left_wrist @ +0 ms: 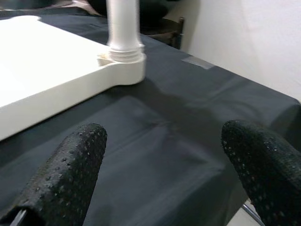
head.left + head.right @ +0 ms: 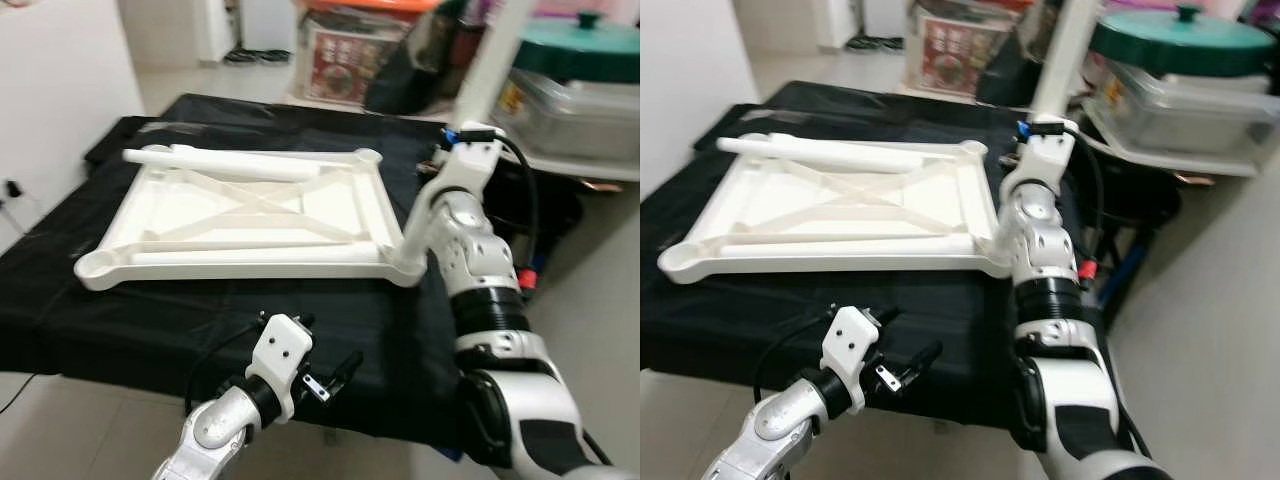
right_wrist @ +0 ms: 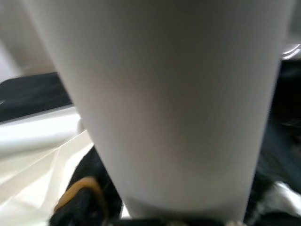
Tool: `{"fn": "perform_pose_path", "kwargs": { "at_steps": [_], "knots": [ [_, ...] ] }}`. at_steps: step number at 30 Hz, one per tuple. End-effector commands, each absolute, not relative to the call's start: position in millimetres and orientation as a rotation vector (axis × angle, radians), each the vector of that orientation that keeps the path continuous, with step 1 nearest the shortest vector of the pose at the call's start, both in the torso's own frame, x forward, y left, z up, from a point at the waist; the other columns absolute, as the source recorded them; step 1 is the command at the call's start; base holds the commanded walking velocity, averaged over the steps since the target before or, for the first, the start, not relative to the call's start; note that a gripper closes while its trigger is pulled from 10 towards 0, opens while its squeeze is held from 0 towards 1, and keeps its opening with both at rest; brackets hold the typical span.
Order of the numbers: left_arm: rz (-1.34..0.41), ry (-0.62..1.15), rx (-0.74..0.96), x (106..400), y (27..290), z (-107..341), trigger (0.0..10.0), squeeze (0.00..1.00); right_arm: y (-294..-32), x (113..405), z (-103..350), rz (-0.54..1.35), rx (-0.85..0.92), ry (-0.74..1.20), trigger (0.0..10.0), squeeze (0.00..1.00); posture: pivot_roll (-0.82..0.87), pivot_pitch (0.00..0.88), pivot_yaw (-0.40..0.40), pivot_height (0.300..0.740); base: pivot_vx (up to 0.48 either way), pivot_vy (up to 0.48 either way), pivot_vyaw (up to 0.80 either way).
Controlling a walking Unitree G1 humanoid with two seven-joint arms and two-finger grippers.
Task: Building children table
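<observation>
An upturned white plastic children's tabletop (image 2: 250,215) lies on a black cloth-covered table (image 2: 150,320), with one white table leg (image 2: 495,60) standing upright in its near-right corner socket.

The right gripper (image 2: 470,135) is raised at that upright leg, the white tube pressed close before its wrist camera; whether its fingers grip the leg cannot be told. The left gripper (image 2: 335,375) hovers low at the table's near edge, its two black fingers (image 1: 70,174) spread wide apart and holding nothing. Another loose white leg (image 2: 225,163) lies across the tabletop's far side.
</observation>
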State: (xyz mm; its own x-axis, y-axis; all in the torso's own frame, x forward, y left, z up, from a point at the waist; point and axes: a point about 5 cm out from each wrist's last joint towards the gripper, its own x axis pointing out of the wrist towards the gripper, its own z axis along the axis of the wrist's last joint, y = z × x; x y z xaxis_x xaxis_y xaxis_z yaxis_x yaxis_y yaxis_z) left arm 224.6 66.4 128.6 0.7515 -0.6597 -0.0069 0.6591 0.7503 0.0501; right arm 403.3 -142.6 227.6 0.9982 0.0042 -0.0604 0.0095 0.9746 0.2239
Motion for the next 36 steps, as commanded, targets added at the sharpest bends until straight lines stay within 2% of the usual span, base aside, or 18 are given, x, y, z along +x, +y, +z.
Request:
{"fn": "perform_pose_path", "kwargs": {
  "at_steps": [1, 2, 4, 7, 10, 14, 18, 24, 25, 27, 28, 34, 35, 36],
  "knots": [
    [-0.713, 0.019, 0.064, 225, 67, 123, 10.0, 0.00, -125, 405, 224, 0.159, 0.242, 0.089, 10.0, 1.00, 0.13, 0.059, -0.081, 0.740, 0.000, 0.000, 0.00],
    [-0.712, 0.018, 0.063, 224, 67, 123, 10.0, 0.00, -117, 399, 230, 0.506, 0.148, 0.076, 10.0, 1.00, 0.13, 0.051, -0.084, 0.740, 0.000, 0.000, 0.00],
    [-0.712, 0.018, 0.063, 224, 67, 123, 10.0, 0.00, -117, 399, 230, 0.506, 0.148, 0.076, 10.0, 1.00, 0.13, 0.051, -0.084, 0.740, 0.000, 0.000, 0.00],
    [-0.712, 0.018, 0.061, 224, 66, 122, 10.0, 0.00, -123, 379, 229, 0.841, 0.022, 0.105, 10.0, 1.00, 0.13, 0.050, -0.082, 0.740, 0.000, 0.000, 0.00],
    [-0.714, 0.019, 0.062, 224, 66, 121, 10.0, 0.00, -133, 370, 233, 0.947, -0.002, 0.090, 10.0, 1.00, 0.13, 0.044, -0.086, 0.740, 0.000, 0.000, 0.00],
    [-0.714, 0.020, 0.063, 224, 66, 121, 10.0, 0.00, -136, 367, 235, 0.989, -0.006, 0.081, 10.0, 1.00, 0.13, 0.044, -0.086, 0.740, 0.000, 0.000, 0.00],
    [-0.714, 0.020, 0.065, 224, 66, 121, 10.0, 0.00, -161, 356, 254, 1.213, 0.024, 0.026, 10.0, 1.00, 0.14, 0.038, -0.085, 0.740, 0.000, 0.000, 0.00],
    [-0.719, 0.022, 0.066, 223, 67, 120, 10.0, 0.00, -170, 341, 261, 1.428, 0.094, 0.036, 10.0, 1.00, 0.14, 0.037, -0.084, 0.740, 0.000, 0.000, 0.00],
    [-0.720, 0.023, 0.067, 223, 67, 120, 10.0, 0.00, -170, 338, 261, 1.463, 0.103, 0.040, 10.0, 0.83, 0.14, 0.038, -0.081, 0.740, 0.000, 0.000, 0.00],
    [-0.721, 0.024, 0.067, 223, 67, 120, 10.0, 0.00, -170, 336, 261, 1.486, 0.106, 0.045, 10.0, 0.83, 0.14, 0.039, -0.080, 0.740, 0.000, 0.000, 0.00],
    [-0.721, 0.024, 0.068, 223, 67, 120, 10.0, 0.00, -169, 335, 260, 1.500, 0.099, 0.049, 10.0, 0.00, 0.14, 0.039, -0.084, 0.740, 0.000, 0.000, 0.00],
    [-0.718, 0.022, 0.071, 224, 67, 120, 10.0, 0.00, -165, 341, 254, 1.464, 0.045, 0.055, 10.0, 0.00, 0.15, 0.044, -0.082, 0.740, 0.000, 0.000, 0.00],
    [-0.717, 0.022, 0.071, 224, 67, 120, 10.0, 0.00, -165, 344, 252, 1.438, 0.034, 0.051, 3.5, 0.00, 0.15, 0.044, -0.081, 0.740, 0.000, 0.000, 0.00],
    [-0.717, 0.022, 0.071, 224, 67, 120, 10.0, 0.00, -165, 344, 252, 1.438, 0.034, 0.051, 3.5, 0.00, 0.15, 0.044, -0.081, 0.740, 0.000, 0.000, 0.00]
  ]
}}
